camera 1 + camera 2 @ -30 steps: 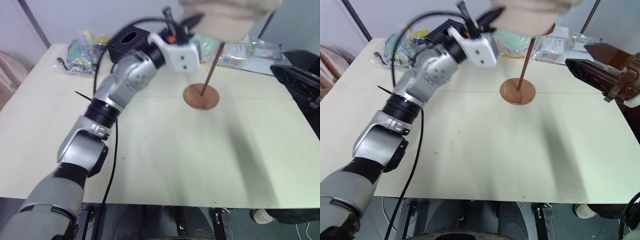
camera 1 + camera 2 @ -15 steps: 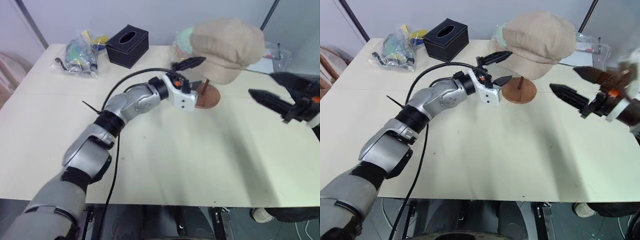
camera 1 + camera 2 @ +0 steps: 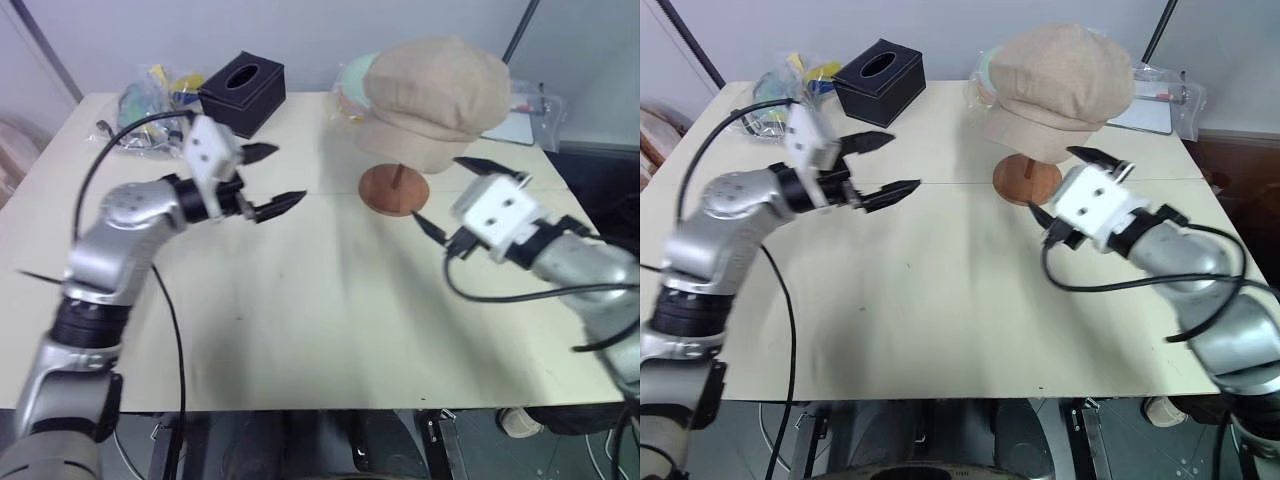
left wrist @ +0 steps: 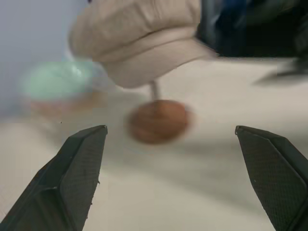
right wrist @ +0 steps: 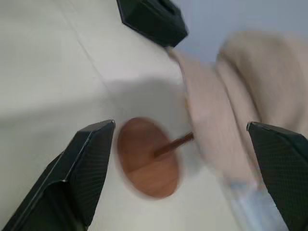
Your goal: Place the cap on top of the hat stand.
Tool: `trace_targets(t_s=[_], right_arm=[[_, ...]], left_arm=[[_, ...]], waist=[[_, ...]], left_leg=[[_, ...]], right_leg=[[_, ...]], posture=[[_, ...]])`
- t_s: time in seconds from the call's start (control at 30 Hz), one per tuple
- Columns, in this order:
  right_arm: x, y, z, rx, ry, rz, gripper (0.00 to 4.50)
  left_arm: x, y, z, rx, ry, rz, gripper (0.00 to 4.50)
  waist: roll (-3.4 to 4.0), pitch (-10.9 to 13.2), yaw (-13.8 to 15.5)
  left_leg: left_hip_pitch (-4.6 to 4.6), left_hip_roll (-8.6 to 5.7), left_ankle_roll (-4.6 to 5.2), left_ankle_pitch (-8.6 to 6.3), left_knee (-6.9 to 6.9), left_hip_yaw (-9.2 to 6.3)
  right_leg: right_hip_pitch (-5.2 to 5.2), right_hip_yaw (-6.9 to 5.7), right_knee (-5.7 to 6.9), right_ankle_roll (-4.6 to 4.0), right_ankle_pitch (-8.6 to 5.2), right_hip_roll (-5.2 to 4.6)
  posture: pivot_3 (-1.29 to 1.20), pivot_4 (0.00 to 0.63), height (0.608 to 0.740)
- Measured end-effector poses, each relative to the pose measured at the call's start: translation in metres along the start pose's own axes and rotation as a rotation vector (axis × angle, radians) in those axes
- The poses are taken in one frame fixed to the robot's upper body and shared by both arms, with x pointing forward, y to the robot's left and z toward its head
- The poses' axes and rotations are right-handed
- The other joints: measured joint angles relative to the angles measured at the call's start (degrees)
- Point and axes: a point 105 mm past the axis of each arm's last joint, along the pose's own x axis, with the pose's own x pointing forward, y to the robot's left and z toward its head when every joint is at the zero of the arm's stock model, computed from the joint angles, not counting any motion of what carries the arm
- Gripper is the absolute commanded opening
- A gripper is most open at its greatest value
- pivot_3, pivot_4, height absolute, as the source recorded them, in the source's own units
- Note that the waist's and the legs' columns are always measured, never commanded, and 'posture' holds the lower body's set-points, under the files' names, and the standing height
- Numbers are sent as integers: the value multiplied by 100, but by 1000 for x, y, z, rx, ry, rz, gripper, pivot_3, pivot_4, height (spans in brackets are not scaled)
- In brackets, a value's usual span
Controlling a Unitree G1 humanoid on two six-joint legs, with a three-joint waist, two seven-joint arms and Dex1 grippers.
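A: The cap (image 3: 433, 96) sits on the hat stand (image 3: 394, 189), covering its top, near the far side of the table (image 3: 330, 320). A second ago the left gripper (image 3: 268, 178) was up beside it; it is now off to the stand's left, fingers spread wide and empty.

B: And the right gripper (image 3: 1070, 186)?

A: It has come in from the table's right edge to just beside the stand's base. Its fingers are also wide apart, holding nothing.

B: Do the wrist views add anything?

A: The left wrist view shows the rod and the brim's underside, plus a blurred pale green shape, perhaps plates (image 4: 55, 82). The head views show the black tissue box (image 3: 241, 92) and a plastic bag (image 3: 150, 103).

B: Counts?

A: One cap, one stand, one box, two grippers.
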Motion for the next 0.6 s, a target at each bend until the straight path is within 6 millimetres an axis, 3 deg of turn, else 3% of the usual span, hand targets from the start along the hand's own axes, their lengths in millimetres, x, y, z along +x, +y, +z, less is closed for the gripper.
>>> trace_targets(t_s=[0.2,0.47,0.57,0.6], right_arm=[[40,4,-8,-208,32,-114,4500],[70,1,-30,-248,120,-175,4500],[76,4,-28,-252,111,-180,3208],[77,4,-26,-255,104,-187,2589]], left_arm=[[-22,-12,23,-178,-22,-121,4470],[-22,-14,32,-171,-43,-117,4470],[-21,-13,34,-165,-49,-106,4500],[-21,-12,34,-165,-49,-102,4500]], waist=[[-8,1,12],[-8,1,10],[-7,1,5],[-7,1,2]], left_leg=[[10,-7,-1,1,4,2],[11,-5,-2,1,0,1],[11,-6,-2,1,-1,2],[10,-6,-2,1,-2,2]], right_leg=[[13,2,1,-1,0,-3],[10,2,5,-3,1,-3],[8,4,7,-3,2,-3],[6,4,7,-3,2,-3]], posture=[[0,150,740],[0,150,740],[0,150,740],[0,150,740]])
